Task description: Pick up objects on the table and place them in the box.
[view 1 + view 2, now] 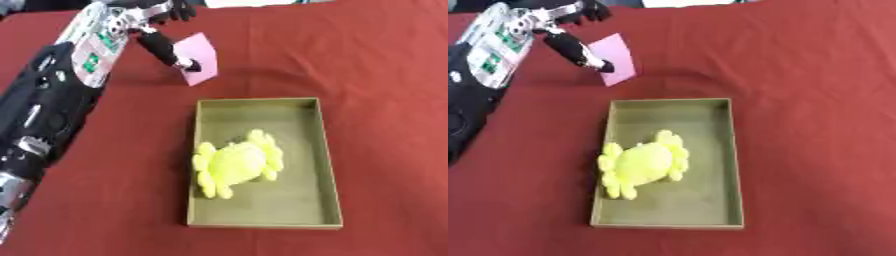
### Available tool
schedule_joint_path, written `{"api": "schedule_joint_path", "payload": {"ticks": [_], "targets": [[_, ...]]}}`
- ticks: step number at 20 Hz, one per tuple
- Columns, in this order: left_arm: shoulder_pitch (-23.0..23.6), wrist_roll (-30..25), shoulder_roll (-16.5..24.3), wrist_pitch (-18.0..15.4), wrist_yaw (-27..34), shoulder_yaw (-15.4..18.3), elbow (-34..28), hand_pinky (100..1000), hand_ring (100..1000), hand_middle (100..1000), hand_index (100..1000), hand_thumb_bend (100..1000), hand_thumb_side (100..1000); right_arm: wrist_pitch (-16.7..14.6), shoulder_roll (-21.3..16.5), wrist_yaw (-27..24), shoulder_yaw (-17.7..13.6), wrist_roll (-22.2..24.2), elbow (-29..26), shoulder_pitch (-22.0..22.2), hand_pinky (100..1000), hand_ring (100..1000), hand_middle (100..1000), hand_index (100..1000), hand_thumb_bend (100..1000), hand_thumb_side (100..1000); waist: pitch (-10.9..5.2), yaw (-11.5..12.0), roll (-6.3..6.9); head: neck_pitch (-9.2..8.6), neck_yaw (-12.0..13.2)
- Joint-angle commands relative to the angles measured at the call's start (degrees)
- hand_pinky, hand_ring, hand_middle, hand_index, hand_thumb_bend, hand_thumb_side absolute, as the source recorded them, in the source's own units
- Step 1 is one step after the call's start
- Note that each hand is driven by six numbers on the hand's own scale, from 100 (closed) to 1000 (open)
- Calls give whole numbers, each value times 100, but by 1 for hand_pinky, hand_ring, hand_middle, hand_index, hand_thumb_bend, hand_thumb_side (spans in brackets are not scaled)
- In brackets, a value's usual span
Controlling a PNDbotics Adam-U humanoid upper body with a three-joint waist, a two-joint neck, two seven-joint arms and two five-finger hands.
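A pink card point(201, 52) lies on the red tablecloth beyond the box, near the far left. My left hand point(162, 42) reaches in from the upper left, and its black tip lies over the card's left lower part. Whether the hand grips the card is unclear. The olive open box point(325, 150) stands in the middle of the table. Inside it, toward its left wall, lies a yellow plush toy point(236, 162). My right hand appears in neither view.
My left arm point(52, 110) runs along the left side from the lower corner to the far edge. The red tablecloth point(376, 75) spreads bare to the right of and in front of the box.
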Motion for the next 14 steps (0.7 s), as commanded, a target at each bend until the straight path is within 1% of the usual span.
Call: {"api": "schedule_joint_path", "payload": {"ticks": [1, 4, 9, 12, 14], "targets": [[-78, -12, 71, 21, -81, 76, 1, 804, 855, 786, 902, 670, 323, 24, -75, 62, -101, -25, -83, -49, 728, 652, 598, 829, 100, 948, -105, -15, -5, -72, 26], [-59, -20, 46, 12, -117, 78, 43, 780, 841, 780, 896, 646, 328, 59, -46, 81, -102, -28, -83, -65, 727, 652, 598, 829, 100, 952, -82, -37, 6, -96, 40], [-24, 29, 25, -47, -154, 83, 104, 730, 802, 736, 871, 601, 347, 159, 19, 144, -97, -13, -83, -131, 725, 651, 597, 828, 100, 950, -61, -89, 22, -119, 74], [-8, 25, 18, -80, -220, 82, 155, 729, 801, 730, 868, 602, 350, 185, 42, 169, -98, -13, -83, -143, 725, 651, 597, 827, 100, 949, -57, -104, 29, -125, 91], [-3, 9, 5, -89, -271, 87, 191, 702, 779, 713, 859, 590, 347, 190, 52, 182, -104, -12, -83, -133, 724, 650, 596, 827, 100, 951, -54, -110, 32, -134, 101]]}}
